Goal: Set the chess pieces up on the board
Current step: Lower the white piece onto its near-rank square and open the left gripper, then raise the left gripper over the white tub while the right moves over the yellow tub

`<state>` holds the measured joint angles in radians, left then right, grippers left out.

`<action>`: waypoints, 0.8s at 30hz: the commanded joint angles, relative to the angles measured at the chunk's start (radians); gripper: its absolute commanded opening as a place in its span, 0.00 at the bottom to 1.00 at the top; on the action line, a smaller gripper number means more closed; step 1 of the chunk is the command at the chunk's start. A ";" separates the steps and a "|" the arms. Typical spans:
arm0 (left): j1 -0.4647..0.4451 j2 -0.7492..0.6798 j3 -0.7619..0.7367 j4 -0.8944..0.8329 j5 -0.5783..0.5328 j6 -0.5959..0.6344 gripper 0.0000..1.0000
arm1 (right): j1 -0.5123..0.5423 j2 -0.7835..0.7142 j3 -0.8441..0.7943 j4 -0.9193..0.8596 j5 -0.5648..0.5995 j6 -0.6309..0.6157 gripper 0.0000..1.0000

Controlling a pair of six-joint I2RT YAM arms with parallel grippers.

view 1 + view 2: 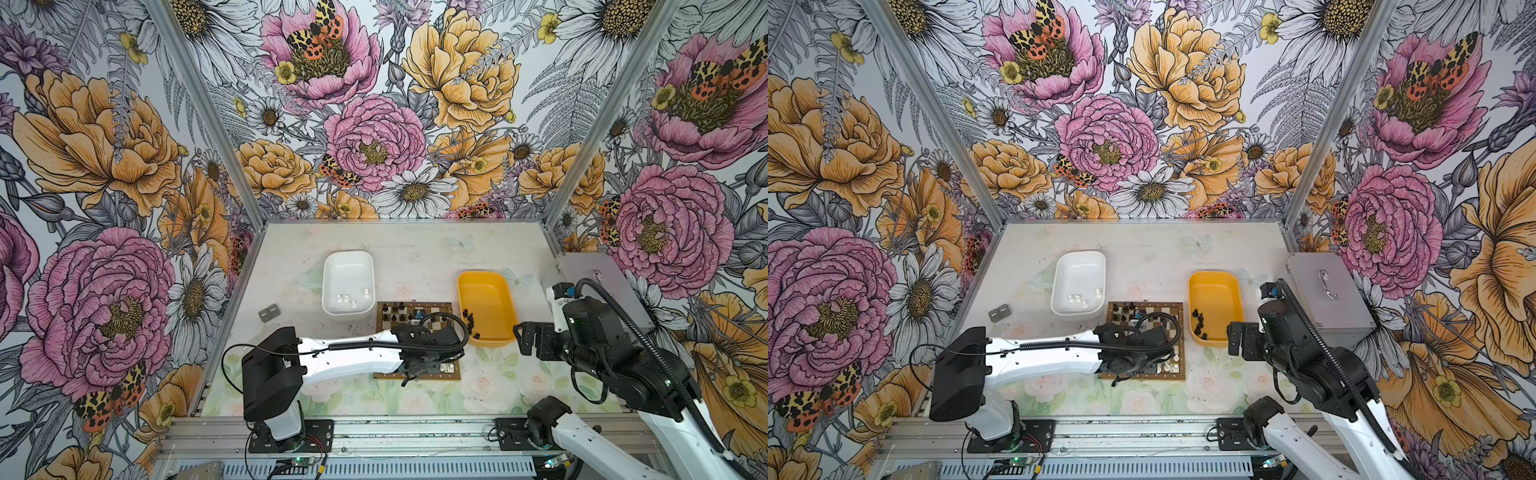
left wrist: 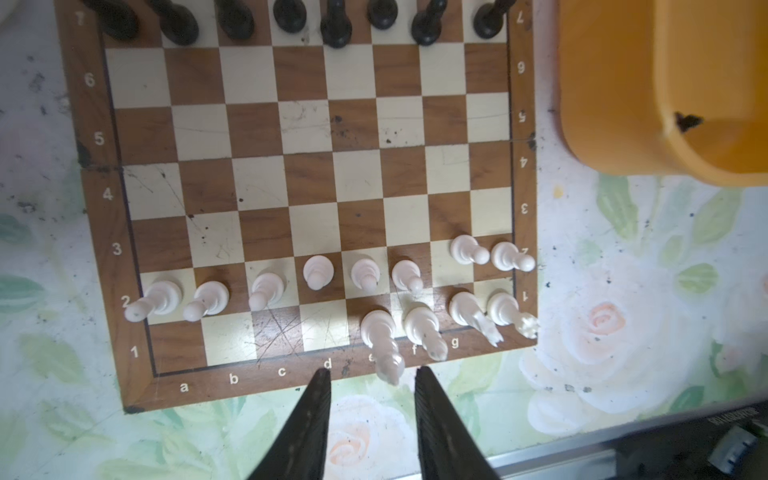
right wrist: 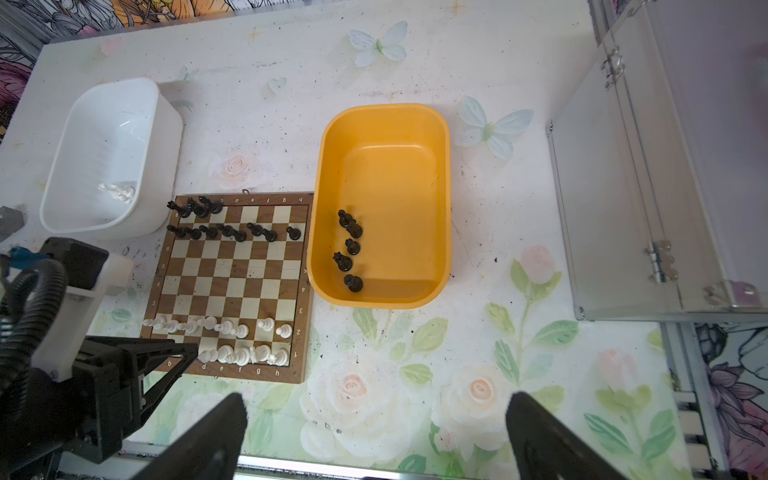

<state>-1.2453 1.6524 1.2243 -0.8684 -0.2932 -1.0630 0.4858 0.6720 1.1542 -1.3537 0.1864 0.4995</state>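
The board (image 2: 316,166) lies mid-table, seen in both top views (image 1: 444,309) (image 1: 1173,332). Several white pawns (image 2: 318,270) line row 2. A white king (image 2: 380,336), bishop (image 2: 424,328), knight (image 2: 467,311) and rook (image 2: 505,309) stand on e1 to h1. Black pieces (image 2: 336,25) fill row 7 and part of row 8. My left gripper (image 2: 372,372) hovers at the board's near edge, open, with nothing between its fingers; the king's top is just ahead of them. My right gripper (image 3: 378,399) hangs wide open and empty over the table, right of the board.
A white tray (image 1: 348,266) behind the board's left corner holds a few white pieces (image 3: 118,192). The yellow tray (image 1: 490,299) right of the board holds several black pieces (image 3: 351,249). A metal case (image 1: 1329,291) stands at the far right, a small grey item (image 1: 269,312) at the left.
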 commanded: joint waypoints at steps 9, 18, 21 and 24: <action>0.181 -0.158 0.101 -0.137 -0.039 0.094 0.38 | 0.005 0.035 0.036 0.028 0.017 0.001 1.00; 0.603 -0.172 0.154 -0.159 0.007 0.273 0.40 | 0.006 0.249 0.071 0.224 0.016 -0.020 1.00; 0.684 -0.093 0.192 -0.158 0.045 0.365 0.39 | 0.005 0.322 0.081 0.266 0.027 -0.026 1.00; 0.749 -0.016 0.224 -0.149 0.092 0.417 0.38 | 0.005 0.385 0.104 0.298 0.035 -0.030 1.00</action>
<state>-0.5320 1.5818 1.4239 -1.0069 -0.2661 -0.7525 0.4858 1.0309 1.2140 -1.1305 0.1909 0.4839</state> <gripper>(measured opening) 0.386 0.996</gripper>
